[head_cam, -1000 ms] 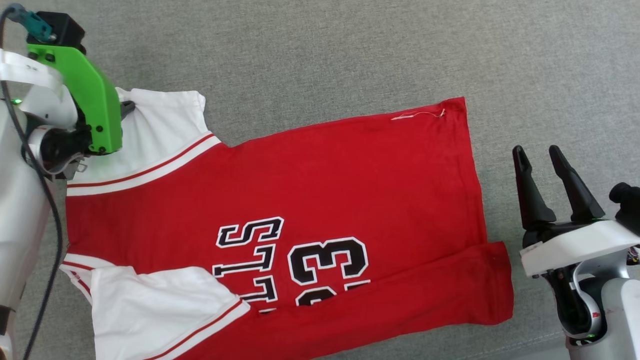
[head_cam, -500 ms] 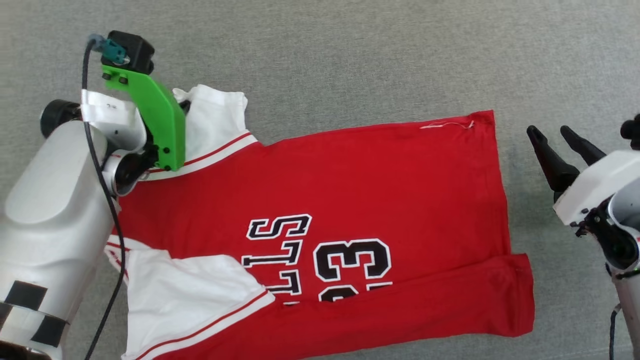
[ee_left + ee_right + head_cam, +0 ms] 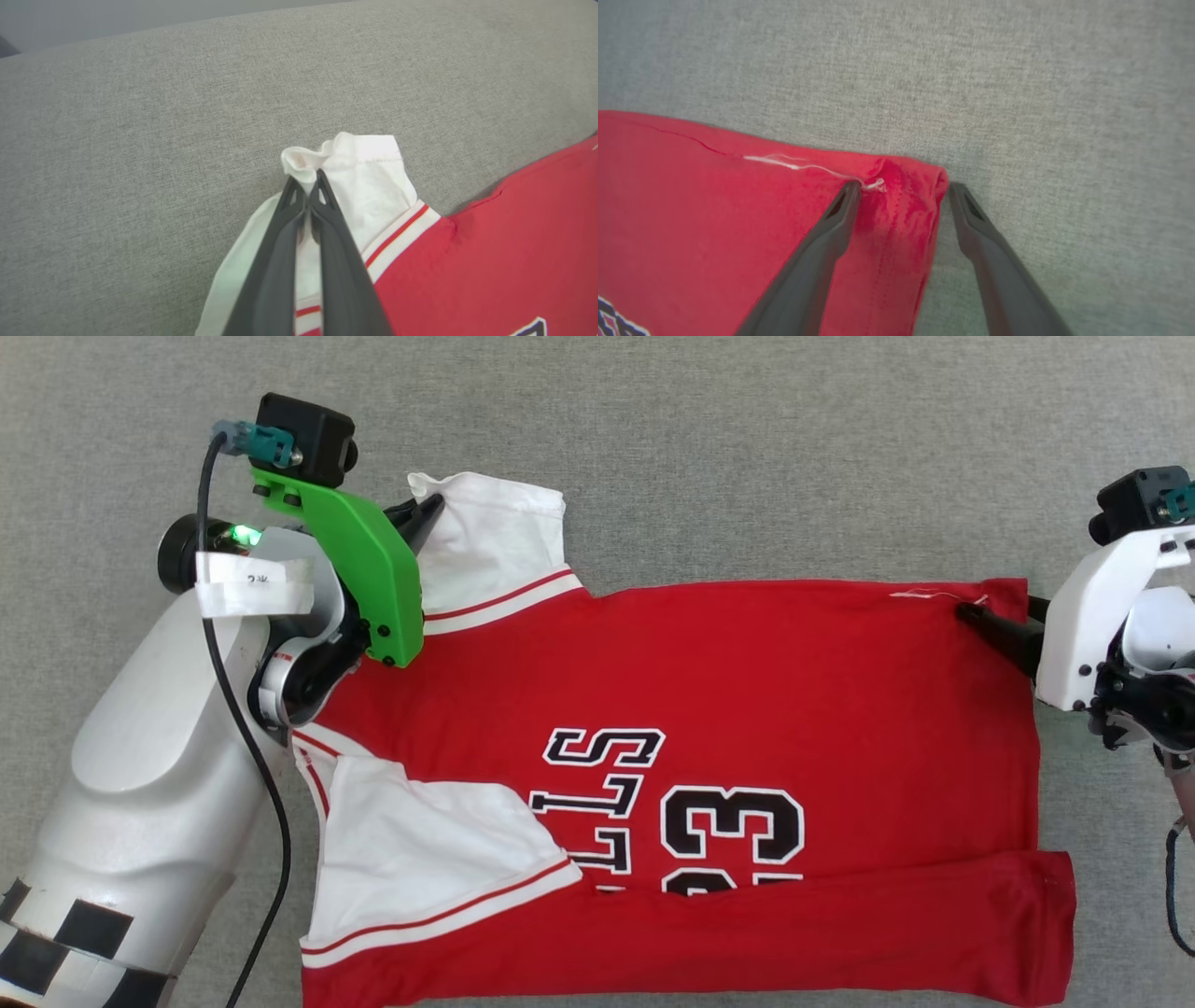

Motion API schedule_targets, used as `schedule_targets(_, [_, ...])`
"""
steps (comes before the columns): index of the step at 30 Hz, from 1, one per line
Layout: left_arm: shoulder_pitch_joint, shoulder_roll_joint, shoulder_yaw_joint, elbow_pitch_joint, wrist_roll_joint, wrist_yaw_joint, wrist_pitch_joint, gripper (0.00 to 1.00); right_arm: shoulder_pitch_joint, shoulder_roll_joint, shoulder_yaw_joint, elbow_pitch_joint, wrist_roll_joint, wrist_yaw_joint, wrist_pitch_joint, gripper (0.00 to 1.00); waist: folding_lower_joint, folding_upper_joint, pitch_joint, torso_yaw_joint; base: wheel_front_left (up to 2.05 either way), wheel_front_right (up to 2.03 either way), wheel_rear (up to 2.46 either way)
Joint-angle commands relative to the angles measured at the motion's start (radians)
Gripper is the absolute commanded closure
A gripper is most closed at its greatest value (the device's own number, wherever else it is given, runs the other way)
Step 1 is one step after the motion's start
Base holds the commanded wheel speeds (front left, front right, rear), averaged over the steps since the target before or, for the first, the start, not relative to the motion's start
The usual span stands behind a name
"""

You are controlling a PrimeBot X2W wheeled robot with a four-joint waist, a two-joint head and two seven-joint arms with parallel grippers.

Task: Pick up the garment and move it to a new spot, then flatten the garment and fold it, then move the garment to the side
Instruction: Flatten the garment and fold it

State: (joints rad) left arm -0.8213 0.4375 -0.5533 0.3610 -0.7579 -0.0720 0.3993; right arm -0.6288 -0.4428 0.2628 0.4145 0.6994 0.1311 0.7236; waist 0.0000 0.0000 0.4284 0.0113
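The garment (image 3: 747, 681), a red jersey with white sleeves and black lettering, lies spread on the grey surface with its near long edge folded over. My left gripper (image 3: 428, 511) is shut on the edge of the far white sleeve (image 3: 369, 186), and the cloth bunches up at the fingertips (image 3: 322, 179). My right gripper (image 3: 1004, 614) is open at the garment's far hem corner (image 3: 906, 186). It straddles that corner, with one finger on the red fabric (image 3: 714, 210) and the other finger (image 3: 971, 210) on the grey surface beside it.
Grey woven fabric (image 3: 747, 448) covers the surface all round the garment. My pale left forearm (image 3: 149, 784) and its black cable fill the lower left of the head view. The near white sleeve (image 3: 420, 859) lies flat on the red body.
The head view has shifted. My left gripper has closed on the far sleeve and bunched its edge. My right gripper has come in from beside the garment to the far hem corner.
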Motion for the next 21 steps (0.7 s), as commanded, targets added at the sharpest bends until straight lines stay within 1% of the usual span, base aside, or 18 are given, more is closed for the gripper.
schedule_targets(1, [0.020,0.002,0.000,-0.011,-0.007,0.008,-0.009,1.00,0.029,0.017,0.028,0.047,0.002,0.000,0.061,0.40,0.0000,0.0000,0.000,0.015,0.00,0.00,0.00])
schedule_targets(3, [0.035,0.005,-0.001,-0.025,-0.009,0.010,-0.013,1.00,0.038,0.029,0.028,0.075,0.004,0.000,0.115,0.92,0.0000,0.0000,-0.005,0.019,0.00,0.00,0.00])
schedule_targets(4, [0.040,0.006,-0.002,-0.030,-0.010,0.008,-0.017,1.00,0.041,0.032,0.025,0.081,0.000,0.000,0.129,0.98,0.0000,0.0000,-0.009,0.020,0.00,0.00,0.00])
schedule_targets(5, [0.046,0.007,-0.002,-0.036,-0.010,0.007,-0.024,1.00,0.043,0.036,0.019,0.083,-0.002,0.000,0.136,1.00,0.0000,0.0000,-0.013,0.021,0.00,0.00,0.00])
schedule_targets(8, [0.064,0.010,0.000,-0.041,-0.013,0.006,-0.043,1.00,0.040,0.041,-0.008,0.078,-0.003,0.000,0.141,1.00,0.0000,0.0000,-0.032,0.020,0.00,0.00,0.00])
schedule_targets(14, [0.105,0.019,0.018,-0.050,-0.023,0.011,-0.090,1.00,0.040,0.036,-0.118,0.015,-0.023,0.000,0.059,1.00,0.0000,0.0000,-0.099,0.031,0.00,0.00,0.00])
schedule_targets(17, [0.143,0.032,0.028,-0.062,-0.031,0.019,-0.109,1.00,0.074,0.038,-0.167,-0.026,-0.043,0.000,0.020,1.00,0.0000,0.0000,-0.145,0.036,0.00,0.00,0.00])
schedule_targets(21, [0.234,0.062,0.051,-0.099,-0.059,0.036,-0.131,1.00,0.163,0.057,-0.227,-0.100,-0.072,0.000,-0.019,1.00,0.0000,0.0000,-0.211,0.039,0.00,0.00,0.00])
